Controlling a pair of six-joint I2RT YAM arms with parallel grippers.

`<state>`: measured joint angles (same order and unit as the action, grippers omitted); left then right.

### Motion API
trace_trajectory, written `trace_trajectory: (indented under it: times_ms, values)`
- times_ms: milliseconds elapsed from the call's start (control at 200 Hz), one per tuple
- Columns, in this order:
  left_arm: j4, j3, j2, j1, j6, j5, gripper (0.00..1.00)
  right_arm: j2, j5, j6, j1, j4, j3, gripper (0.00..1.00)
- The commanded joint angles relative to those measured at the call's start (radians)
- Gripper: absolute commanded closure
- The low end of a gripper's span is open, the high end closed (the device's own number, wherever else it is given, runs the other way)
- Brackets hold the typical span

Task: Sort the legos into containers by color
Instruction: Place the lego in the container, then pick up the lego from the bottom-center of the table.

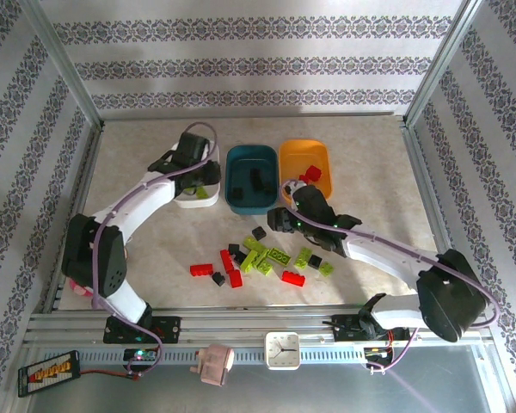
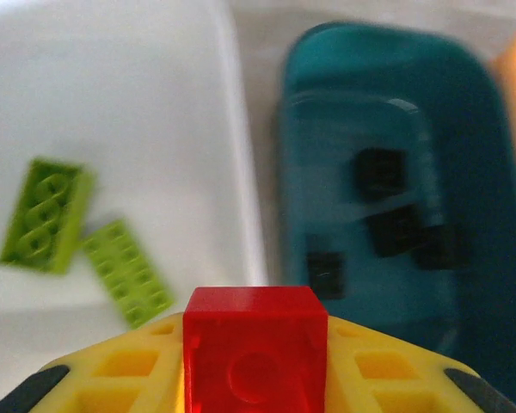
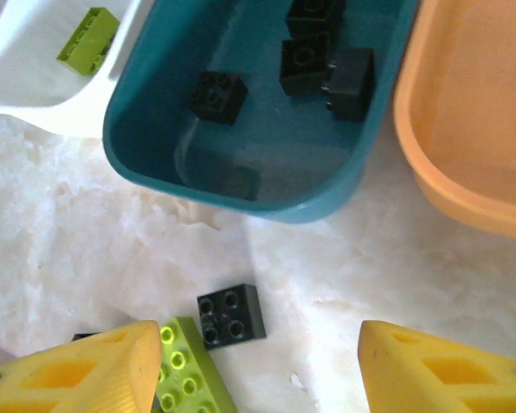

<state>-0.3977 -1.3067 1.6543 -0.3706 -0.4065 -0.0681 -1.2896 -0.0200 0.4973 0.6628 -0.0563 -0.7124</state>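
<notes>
Red brick (image 2: pixel 254 344) lower centre: likely rigid, light, slick; pinched flat-sided in left gripper (image 2: pixel 254 379) | right gripper (image 3: pixel 260 366) spread, empty, near black brick (image 3: pixel 230 315)

Top view: high and behind the near edge, tilted down toward the far wall (image 1: pixel 258 69); distant enough to hold the whole table (image 1: pixel 370 172) and all three tubs.
Left wrist view: very close, looking down past the left fingers (image 2: pixel 120 370) and the red brick (image 2: pixel 254 353) between them; white tub (image 2: pixel 138 103) on the left, teal tub (image 2: pixel 327 155) on the right, a bit blurred.
Right wrist view: close, looking down over the right fingers (image 3: pixel 77 370), set apart, at the table before the teal tub (image 3: pixel 267 146); orange tub (image 3: pixel 473 112) on the right.
Shared ground: the teal tub and its black bricks (image 2: pixel 378 172) sit in all three; both wrist views catch a lime brick (image 3: pixel 88 39) in the white tub.
</notes>
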Motion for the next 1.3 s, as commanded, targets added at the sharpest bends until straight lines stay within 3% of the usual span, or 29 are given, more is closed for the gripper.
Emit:
trace_trajectory:
  times_ms: [0,305,505,560,710,839,989,1179,1294]
  values:
    - [0.003,-0.139,0.09,-0.088,0.031,-0.024,0.66,0.07,0.071,0.038,-0.011,-0.011,0.052,0.38]
    - [-0.003,-0.562,0.484,-0.286,-0.027,-0.141,0.66,0.313,0.208,0.052,-0.033,-0.091,0.148,0.37]
    - [-0.09,-0.875,0.714,-0.317,-0.057,-0.165,0.65,0.364,0.191,0.05,-0.047,-0.12,0.165,0.36]
    - [-0.119,-0.948,0.763,-0.314,-0.061,-0.165,0.59,0.364,0.18,0.05,-0.046,-0.123,0.166,0.36]
    - [-0.153,-1.054,0.823,-0.309,-0.073,-0.163,0.27,0.374,0.169,0.052,-0.047,-0.131,0.171,0.33]
    - [-0.157,-1.065,0.782,-0.295,-0.08,-0.171,0.23,0.38,0.149,0.053,-0.046,-0.14,0.171,0.33]
    - [-0.071,-0.871,0.595,-0.291,-0.066,-0.171,0.2,0.356,0.064,0.033,-0.043,-0.137,0.161,0.34]
    - [0.225,-0.289,0.177,-0.255,-0.109,-0.162,0.13,0.27,-0.016,-0.008,0.009,-0.117,0.132,0.34]
    - [0.303,0.043,-0.09,-0.208,-0.138,-0.117,0.08,0.198,-0.063,-0.041,0.064,-0.082,0.104,0.34]
